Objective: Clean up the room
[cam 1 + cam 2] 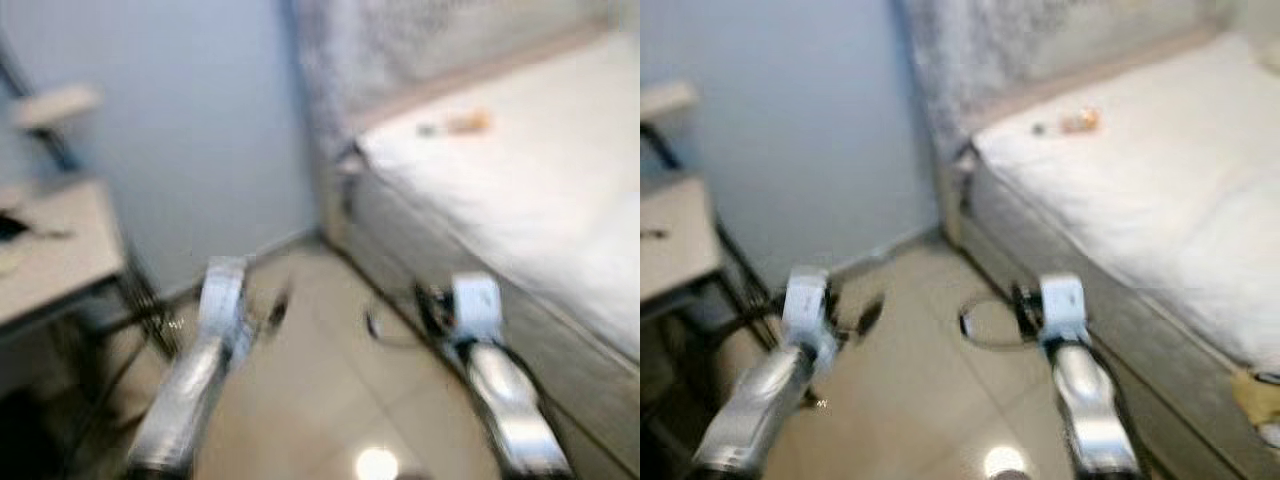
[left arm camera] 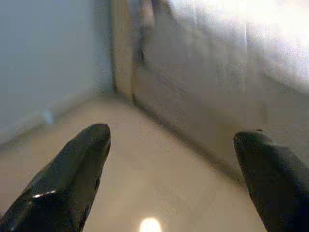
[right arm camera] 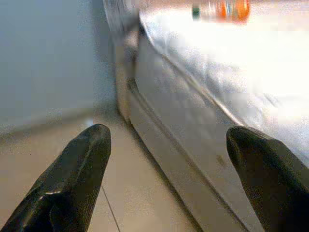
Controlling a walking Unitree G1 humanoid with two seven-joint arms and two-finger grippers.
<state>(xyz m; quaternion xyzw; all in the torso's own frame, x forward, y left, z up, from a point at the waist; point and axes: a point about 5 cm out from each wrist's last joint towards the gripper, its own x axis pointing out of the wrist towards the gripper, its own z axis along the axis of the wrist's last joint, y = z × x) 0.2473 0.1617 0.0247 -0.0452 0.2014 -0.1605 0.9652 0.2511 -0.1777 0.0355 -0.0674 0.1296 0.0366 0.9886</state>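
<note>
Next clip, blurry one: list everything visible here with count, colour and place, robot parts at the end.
bottle: one, clear with orange contents and a green cap, lying on the bed near the headboard end.
bed: one, white mattress on a grey base, to the robot's right.
cable loop: one, dark, on the right gripper, above the floor.
desk: one, pale top on dark legs, to the robot's left.
floor: beige tiles.
wall: light blue, ahead.
left gripper: open, over the floor.
right gripper: open, facing the bed's side.
</note>
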